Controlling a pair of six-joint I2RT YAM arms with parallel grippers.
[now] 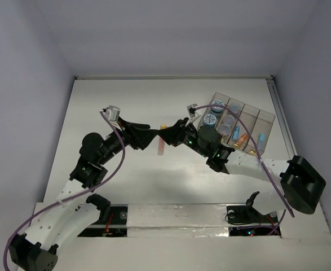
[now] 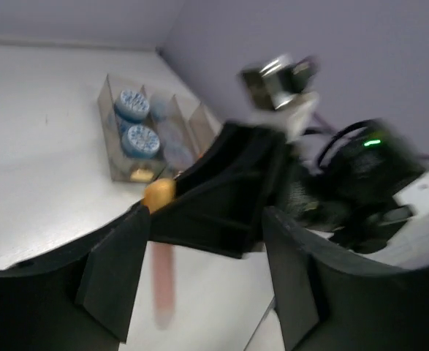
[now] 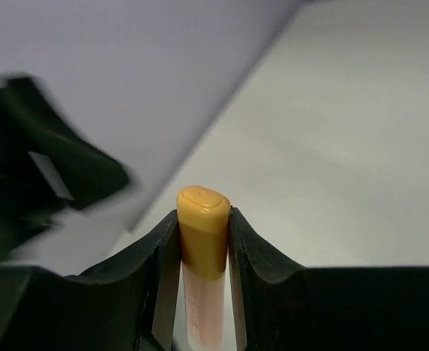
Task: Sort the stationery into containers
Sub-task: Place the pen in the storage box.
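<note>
My right gripper point(image 1: 168, 137) is shut on an orange-capped stick point(image 3: 203, 232) with a pale pink body, held above the table at mid-table. The stick also shows in the top view point(image 1: 161, 145) and the left wrist view point(image 2: 159, 194). My left gripper point(image 1: 152, 136) is open and faces the right gripper tip to tip; the stick hangs beside its left finger point(image 2: 115, 274). The clear organiser box point(image 1: 266, 119) stands at the far right. It holds two blue tubs point(image 1: 210, 119), purple tubs point(image 1: 228, 124) and orange and blue sticks point(image 1: 238, 135).
The organiser box also shows in the left wrist view point(image 2: 112, 157), beyond the right gripper's black body point(image 2: 229, 190). A metal rail point(image 1: 281, 113) runs along the table's right edge. Purple cables loop over both arms.
</note>
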